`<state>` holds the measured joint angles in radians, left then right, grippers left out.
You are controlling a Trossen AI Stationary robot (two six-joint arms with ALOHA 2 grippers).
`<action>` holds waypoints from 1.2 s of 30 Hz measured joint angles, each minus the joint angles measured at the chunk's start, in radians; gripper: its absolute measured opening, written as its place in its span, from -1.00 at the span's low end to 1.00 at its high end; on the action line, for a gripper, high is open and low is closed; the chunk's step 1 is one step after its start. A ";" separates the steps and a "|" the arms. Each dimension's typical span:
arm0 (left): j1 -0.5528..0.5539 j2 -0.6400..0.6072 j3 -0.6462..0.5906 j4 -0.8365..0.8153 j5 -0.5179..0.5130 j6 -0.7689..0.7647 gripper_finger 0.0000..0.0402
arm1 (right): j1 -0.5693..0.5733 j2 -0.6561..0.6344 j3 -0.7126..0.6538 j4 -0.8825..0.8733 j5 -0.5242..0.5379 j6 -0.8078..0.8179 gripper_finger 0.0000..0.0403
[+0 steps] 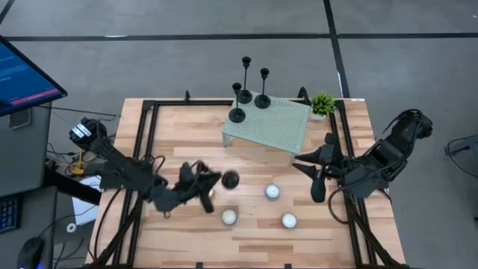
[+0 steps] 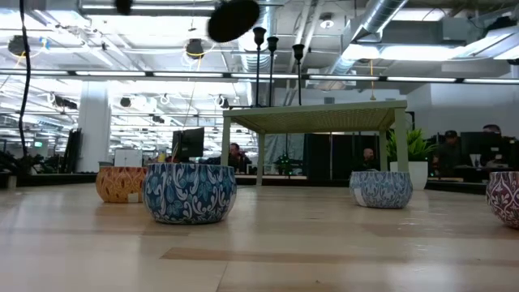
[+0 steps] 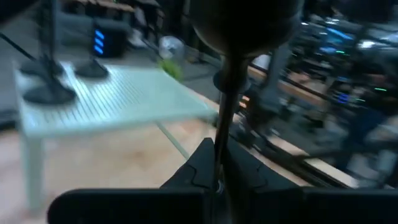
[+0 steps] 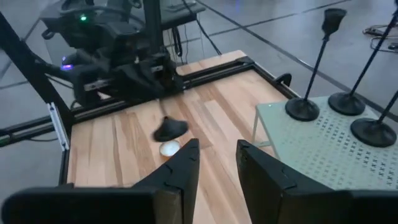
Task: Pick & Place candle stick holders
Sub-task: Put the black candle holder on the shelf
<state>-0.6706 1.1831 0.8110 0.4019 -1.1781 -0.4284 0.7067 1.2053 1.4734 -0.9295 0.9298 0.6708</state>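
Three black candle stick holders (image 1: 244,96) stand by their round bases on a pale green perforated stand (image 1: 276,127) at the far middle of the table. A fourth holder (image 1: 230,179) is up in the air at the table's left middle, with my left gripper (image 1: 208,184) shut on it. Its round base (image 2: 233,18) shows high in the low view. My right gripper (image 1: 300,163) hovers open at the right, near the stand, with nothing between its fingers (image 4: 186,168). My left gripper pinches the holder's thin stem (image 3: 221,140) between its two fingers. The fingers come about level from the table's left. The stem runs on past the fingertips to the round base (image 3: 249,25), which faces down toward the table. The holder is lifted clear of the table, roughly upright.
Several small candles in patterned tins (image 1: 272,191) (image 1: 228,217) (image 1: 288,220) sit on the wood toward the near edge, one (image 4: 169,148) right below the lifted holder. A small potted plant (image 1: 323,103) stands at the far right corner. A black frame (image 1: 146,142) rims the table.
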 joint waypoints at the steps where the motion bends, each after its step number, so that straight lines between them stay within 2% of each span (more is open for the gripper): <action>1: 0.030 0.010 0.027 0.000 -0.001 0.033 -0.94 | 0.000 -0.007 0.000 -0.003 0.004 0.000 -0.52; 8: 0.185 0.128 0.172 -0.002 -0.007 0.185 -0.94 | -0.001 -0.038 0.000 -0.017 0.050 0.000 -0.57; 16: 0.326 0.311 0.320 -0.002 -0.002 0.193 -0.94 | 0.000 -0.056 0.000 -0.039 0.064 0.000 -0.62; 23: 0.422 0.390 0.455 -0.001 0.001 0.324 -0.94 | 0.000 -0.069 0.000 -0.035 0.066 -0.020 -0.63; 30: 0.504 0.437 0.487 -0.002 0.024 0.309 -0.93 | 0.000 -0.074 0.000 -0.034 0.066 -0.046 -0.63; 36: 0.557 0.464 0.488 0.003 0.067 0.225 -0.93 | 0.000 -0.075 0.000 -0.034 0.066 -0.053 -0.63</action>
<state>-0.1136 1.6475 1.2991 0.4049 -1.1113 -0.2032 0.7067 1.1305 1.4738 -0.9634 0.9962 0.6178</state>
